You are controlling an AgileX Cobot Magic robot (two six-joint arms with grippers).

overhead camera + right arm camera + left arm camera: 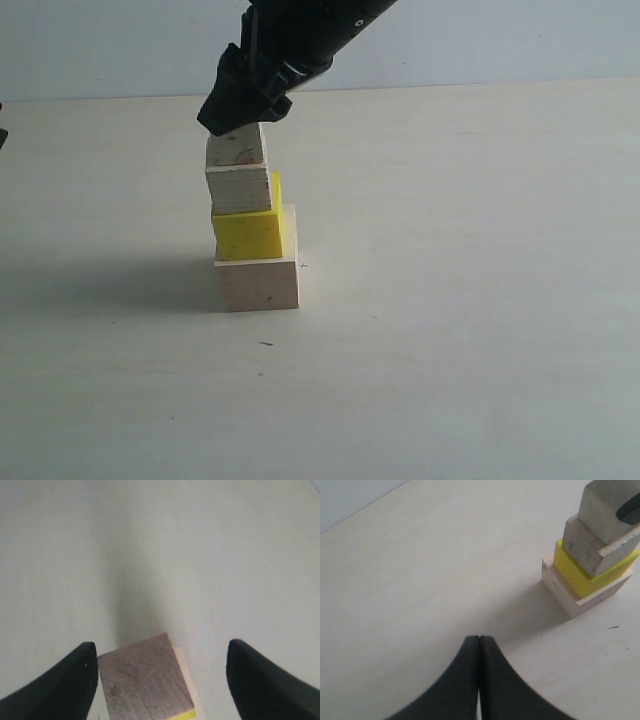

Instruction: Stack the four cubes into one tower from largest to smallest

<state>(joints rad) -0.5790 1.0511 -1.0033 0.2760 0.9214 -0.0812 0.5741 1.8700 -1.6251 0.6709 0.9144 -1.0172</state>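
Rising just toward 9 o'clock of the exterior view's middle: large pale wood cube [258,283], bright yellow cube [247,235], layered-edge wood cube [239,190], smallest wood cube [236,147] topmost. Stepped edges jutting toward 3 o'clock. Hanging at 12 o'clock above, right tool [245,115]; spread wide astride the top cube, by right wrist view alone. Pressed together over pale worktop [395,580], left tool [479,642], seen by left wrist view alone. Roomy toward 3 o'clock.
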